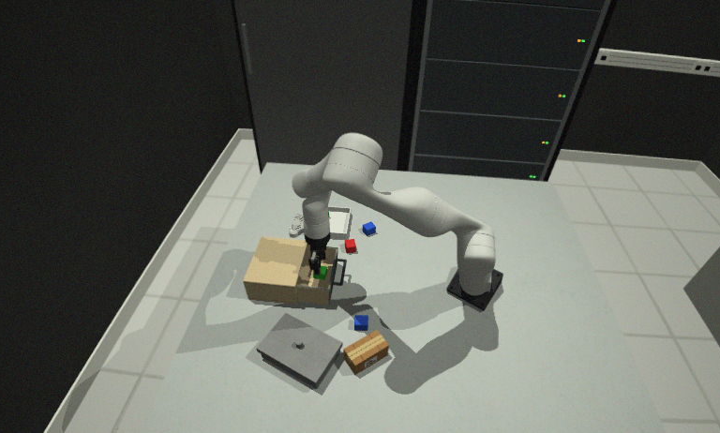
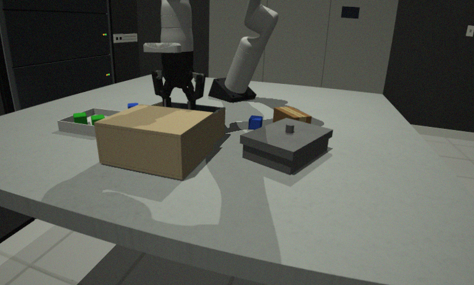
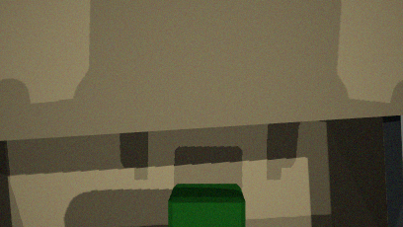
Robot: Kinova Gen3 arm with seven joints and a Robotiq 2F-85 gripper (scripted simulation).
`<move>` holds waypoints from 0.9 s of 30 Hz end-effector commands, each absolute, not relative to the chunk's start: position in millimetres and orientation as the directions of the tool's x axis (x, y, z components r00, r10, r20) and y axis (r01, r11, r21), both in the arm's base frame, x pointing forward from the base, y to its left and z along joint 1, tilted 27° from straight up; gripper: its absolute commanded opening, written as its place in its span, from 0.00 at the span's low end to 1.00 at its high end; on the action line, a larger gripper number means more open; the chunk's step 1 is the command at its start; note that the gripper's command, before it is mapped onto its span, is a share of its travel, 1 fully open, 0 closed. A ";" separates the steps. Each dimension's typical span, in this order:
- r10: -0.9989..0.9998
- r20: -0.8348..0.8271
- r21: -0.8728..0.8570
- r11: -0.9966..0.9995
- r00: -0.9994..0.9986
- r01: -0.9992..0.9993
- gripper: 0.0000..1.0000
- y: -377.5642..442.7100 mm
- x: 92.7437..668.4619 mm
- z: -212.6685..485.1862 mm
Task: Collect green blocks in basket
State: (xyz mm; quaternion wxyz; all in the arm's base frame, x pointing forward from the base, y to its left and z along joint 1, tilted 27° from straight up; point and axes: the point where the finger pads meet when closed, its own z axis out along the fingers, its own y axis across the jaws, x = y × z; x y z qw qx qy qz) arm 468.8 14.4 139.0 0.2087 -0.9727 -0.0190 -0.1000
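Note:
My gripper (image 1: pixel 316 270) (image 2: pixel 179 103) is open and reaches down into the pulled-out drawer (image 1: pixel 313 296) of the light wooden cabinet (image 1: pixel 277 258) (image 2: pixel 136 152) (image 3: pixel 212 74). A green block (image 1: pixel 322 273) (image 3: pixel 207 212) lies in the drawer at the fingertips; whether the fingers stand on both sides of it is hard to tell. Two more green blocks, one (image 2: pixel 80 118) at the left and one (image 2: pixel 97 119) nearer the cabinet, are in the pale basket (image 1: pixel 348 215) (image 2: pixel 76 130). The lid (image 1: pixel 282 344) (image 2: pixel 267 137) lies level on the metal box (image 2: pixel 304 161); the box's inside is hidden.
A red block (image 1: pixel 350 246) and a blue block (image 1: pixel 369 228) (image 2: pixel 133 105) are near the basket. Another blue block (image 1: pixel 361 322) (image 2: pixel 255 122) is by the brown carton (image 1: pixel 367 351) (image 2: pixel 291 115), beside the metal box. The drawer handle (image 1: pixel 344 272) points toward the robot base.

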 end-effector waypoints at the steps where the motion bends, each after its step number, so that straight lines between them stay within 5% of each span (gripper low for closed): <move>1: -0.007 0.211 -0.401 -0.913 0.977 0.080 0.70 11.9 473.3 138.9; 27: -0.008 0.210 -0.401 -0.913 0.978 0.079 0.70 12.3 474.6 139.2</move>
